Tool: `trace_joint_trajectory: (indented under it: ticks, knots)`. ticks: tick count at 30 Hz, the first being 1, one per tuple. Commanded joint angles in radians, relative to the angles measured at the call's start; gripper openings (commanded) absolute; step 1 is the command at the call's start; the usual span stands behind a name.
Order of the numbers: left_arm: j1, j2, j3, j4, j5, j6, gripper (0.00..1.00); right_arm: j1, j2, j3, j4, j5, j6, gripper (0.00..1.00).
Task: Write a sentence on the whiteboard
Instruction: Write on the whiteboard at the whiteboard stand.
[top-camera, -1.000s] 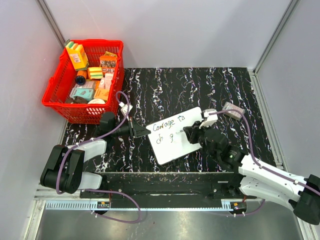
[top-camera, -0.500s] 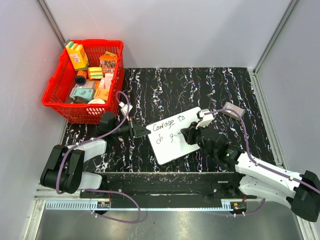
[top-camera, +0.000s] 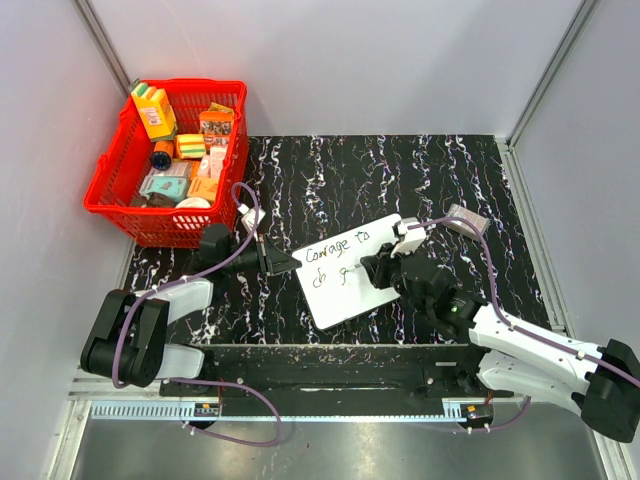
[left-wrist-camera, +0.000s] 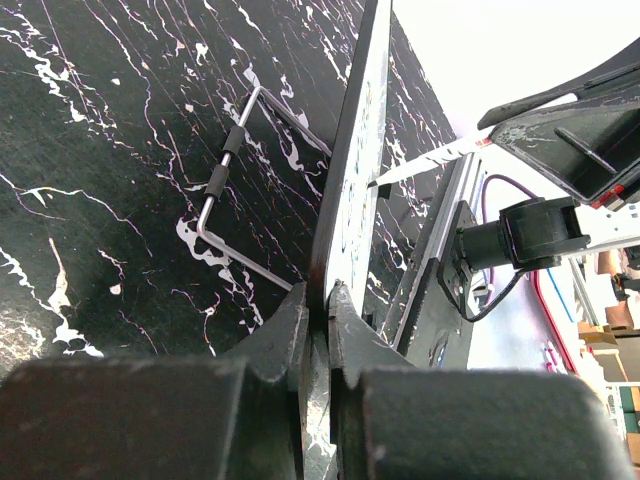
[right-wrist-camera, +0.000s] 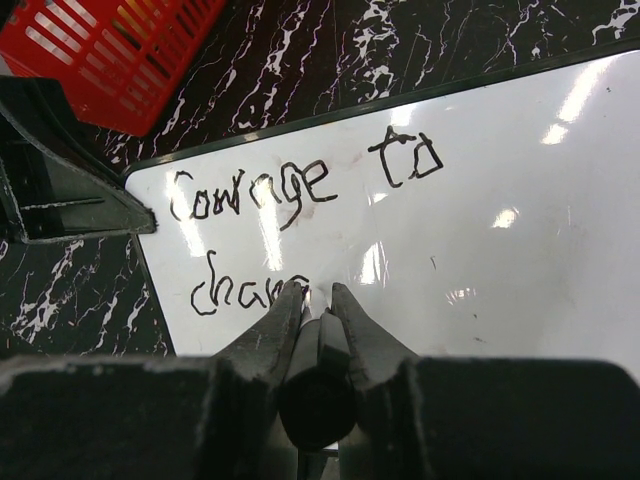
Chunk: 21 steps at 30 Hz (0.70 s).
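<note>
The whiteboard (top-camera: 350, 272) lies tilted on the black marbled table and fills the right wrist view (right-wrist-camera: 480, 230). The sentence (right-wrist-camera: 250, 190) on it reads "Courage to" with "chan" begun below; it also shows in the top view (top-camera: 335, 250). My left gripper (top-camera: 282, 262) is shut on the whiteboard's left edge (left-wrist-camera: 345, 190), seen edge-on between its fingers (left-wrist-camera: 318, 300). My right gripper (top-camera: 368, 268) is shut on a white marker (right-wrist-camera: 318, 345) whose tip touches the board at the end of the second line.
A red basket (top-camera: 105, 195) full of small packages stands at the back left; its corner shows in the right wrist view (right-wrist-camera: 90, 50). A small clear item (top-camera: 465, 217) lies on the table right of the board. A wire stand (left-wrist-camera: 225, 170) sits behind the board.
My right gripper with the marker has shifted slightly left along the second line. The left gripper and board have not moved.
</note>
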Motion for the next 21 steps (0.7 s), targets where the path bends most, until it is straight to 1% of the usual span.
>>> trace_joint_trajectory:
  ticks: [1,13,21]
  knots:
    - [0.013,0.021,0.006,0.019,-0.107,0.119,0.0,-0.006,-0.004,0.03,0.017,0.04,-0.017,0.0]
    - [0.012,0.021,0.006,0.021,-0.104,0.12,0.0,-0.008,-0.016,0.03,0.009,0.107,-0.014,0.0]
    - [0.013,0.021,0.005,0.021,-0.105,0.119,0.0,-0.012,-0.018,0.036,0.013,0.107,-0.009,0.0]
